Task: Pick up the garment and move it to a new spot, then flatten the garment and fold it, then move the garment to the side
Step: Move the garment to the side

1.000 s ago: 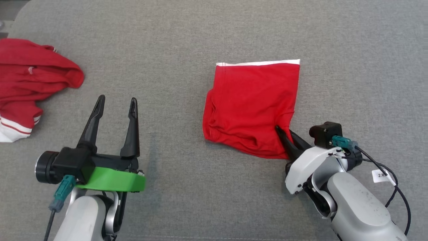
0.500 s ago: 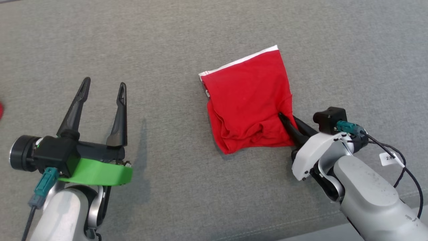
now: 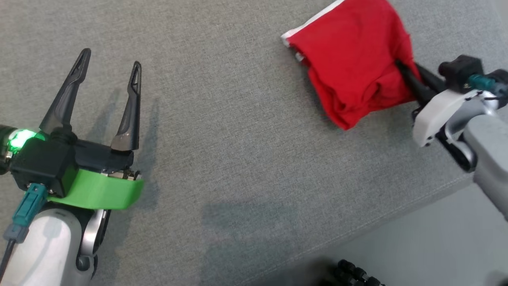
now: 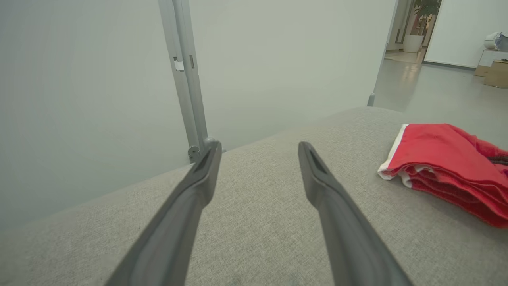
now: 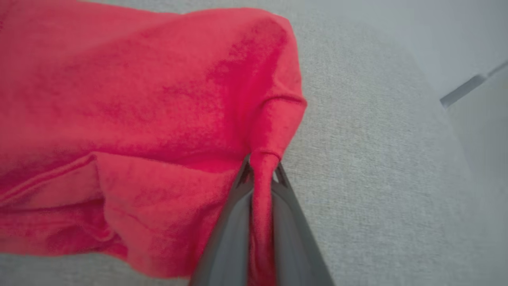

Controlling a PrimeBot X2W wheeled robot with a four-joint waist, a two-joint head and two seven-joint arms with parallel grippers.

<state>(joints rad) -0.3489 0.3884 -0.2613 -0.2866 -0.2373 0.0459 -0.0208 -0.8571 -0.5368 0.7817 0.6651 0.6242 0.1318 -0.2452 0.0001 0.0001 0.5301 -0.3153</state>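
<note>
We see the right gripper (image 3: pixel 399 65) with its jaws shut tight on a pinched fold at the near corner of the red garment (image 3: pixel 353 59), the cloth drawn up between the two dark fingers (image 5: pixel 234 222). The garment (image 5: pixel 139 99) is folded, its white-trimmed edge turned away from the gripper, and lies on the grey fabric-covered counter (image 3: pixel 238 139) towards its right side. We find the left gripper (image 3: pixel 111 57) well apart from it, jaws spread wide and holding nothing, above bare fabric.
</note>
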